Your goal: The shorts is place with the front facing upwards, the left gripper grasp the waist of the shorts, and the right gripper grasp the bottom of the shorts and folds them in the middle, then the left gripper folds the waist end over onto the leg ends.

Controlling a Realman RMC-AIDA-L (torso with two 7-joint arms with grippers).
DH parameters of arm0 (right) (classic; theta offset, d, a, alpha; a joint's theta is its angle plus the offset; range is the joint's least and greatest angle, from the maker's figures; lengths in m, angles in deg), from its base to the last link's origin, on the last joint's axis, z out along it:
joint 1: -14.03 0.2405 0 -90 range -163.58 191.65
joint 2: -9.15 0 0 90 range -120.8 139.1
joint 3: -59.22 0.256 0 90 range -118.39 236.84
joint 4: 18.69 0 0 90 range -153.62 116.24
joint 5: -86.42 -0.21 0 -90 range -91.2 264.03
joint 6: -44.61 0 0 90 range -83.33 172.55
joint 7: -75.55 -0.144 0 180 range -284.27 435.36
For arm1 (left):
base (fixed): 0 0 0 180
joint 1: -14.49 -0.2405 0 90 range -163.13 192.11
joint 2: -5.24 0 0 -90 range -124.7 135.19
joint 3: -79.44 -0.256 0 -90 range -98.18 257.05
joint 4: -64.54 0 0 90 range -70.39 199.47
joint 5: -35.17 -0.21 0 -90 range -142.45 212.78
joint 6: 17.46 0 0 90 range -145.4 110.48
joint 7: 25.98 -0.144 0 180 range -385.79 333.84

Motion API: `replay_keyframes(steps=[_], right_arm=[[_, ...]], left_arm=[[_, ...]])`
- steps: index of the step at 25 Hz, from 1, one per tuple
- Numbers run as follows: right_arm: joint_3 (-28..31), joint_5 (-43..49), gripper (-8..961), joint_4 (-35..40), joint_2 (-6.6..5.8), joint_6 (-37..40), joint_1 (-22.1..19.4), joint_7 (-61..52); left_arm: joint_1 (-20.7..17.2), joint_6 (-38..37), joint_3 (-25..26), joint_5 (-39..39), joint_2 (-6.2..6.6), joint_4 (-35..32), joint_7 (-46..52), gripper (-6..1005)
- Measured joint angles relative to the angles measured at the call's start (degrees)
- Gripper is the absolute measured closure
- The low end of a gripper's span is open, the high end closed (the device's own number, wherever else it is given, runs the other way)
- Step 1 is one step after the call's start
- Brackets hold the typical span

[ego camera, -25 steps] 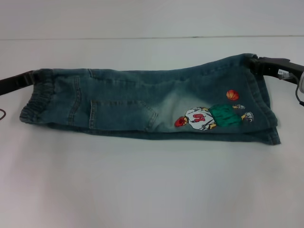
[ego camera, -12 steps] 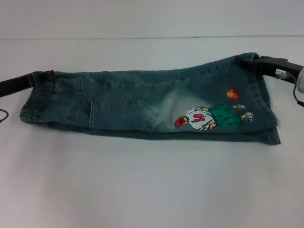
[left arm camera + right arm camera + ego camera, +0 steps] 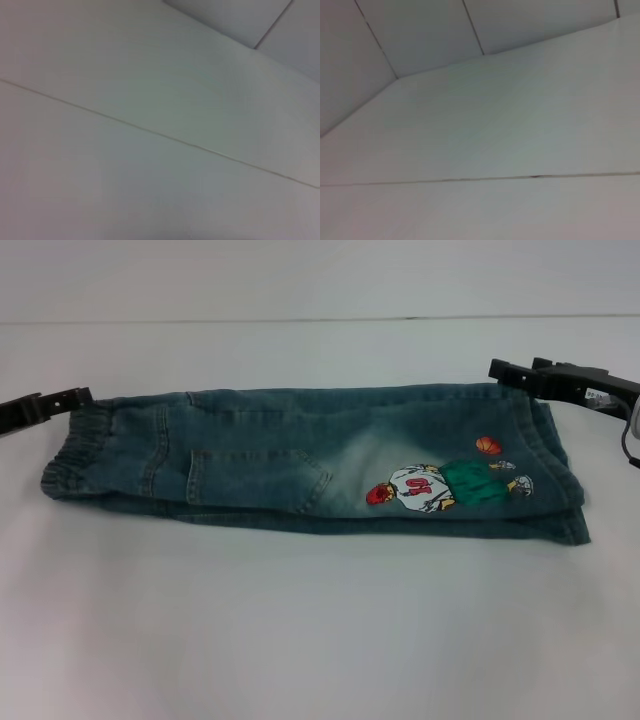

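The shorts [image 3: 320,465] lie flat on the white counter [image 3: 320,640], folded lengthwise in half so that one leg lies over the other. They are the landmark here. The waist [image 3: 75,455], gathered and ruched, forms their narrow end toward the robot's left. The leg ends [image 3: 560,475], wide and straight-hemmed, form the opposite end, with the lower layer's hem peeking out just past the upper one along the near edge. The embroidered basketball player [image 3: 445,487] sits on the top layer near the leg ends, with a small orange ball [image 3: 488,445] stitched just above it.

The left hand [image 3: 78,396] reaches in low and nearly level from beyond the waist end, its black arm running off the edge of the head view. Its fingertips sit just at the far corner of the waist, beside the fabric and apparently clear of it. Whether its fingers are apart or together cannot be told from this angle.

The right hand [image 3: 502,369] comes in from beyond the leg ends, also close to level and raised a little above the cloth. Its tips hover just over the far corner of the leg ends, not pinching any denim. Two dark prongs show at its tip with a slight gap, so the fingers look parted. A small white label [image 3: 592,393] shows on its body.

Both wrist views show only pale, blank surfaces with seam lines.
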Motion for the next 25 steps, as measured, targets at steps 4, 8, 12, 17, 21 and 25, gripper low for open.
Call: replay_keyframes(steps=[4, 8, 12, 17, 21, 25], right_arm=[[0.4, -0.3, 145, 0.6, -1.64, 7.6, -1.2, -2.9], [0.3, -0.7, 149, 0.9, -4.64, 20.4, -2.2, -4.6], [-1.9, 0.2, 153, 1.7, -8.42, 38.3, -2.9, -4.7], [-6.4, 0.7, 155, 6.5, -9.32, 54.5, -5.0, -1.5], [-9.5, 2.3, 155, 7.8, -9.15, 58.5, -5.8, 0.4], [-10.3, 3.3, 156, 7.7, -8.41, 57.9, -5.8, 0.9]], left_arm=[[-0.8, -4.1, 0.3, 0.0, 0.90, -1.8, 0.7, 161], [-1.2, -7.0, 0.3, -0.2, 1.27, -2.8, 0.7, 90], [-1.3, -7.9, 0.2, -1.6, 1.40, -3.1, 0.8, 91], [-0.8, -9.0, 0.0, -5.9, 1.65, -3.6, 3.0, 94], [-0.2, -11.7, -0.1, -9.6, 2.34, -5.5, 8.1, 95], [1.4, -16.8, -0.1, -14.2, 3.63, -7.1, 15.2, 95]])
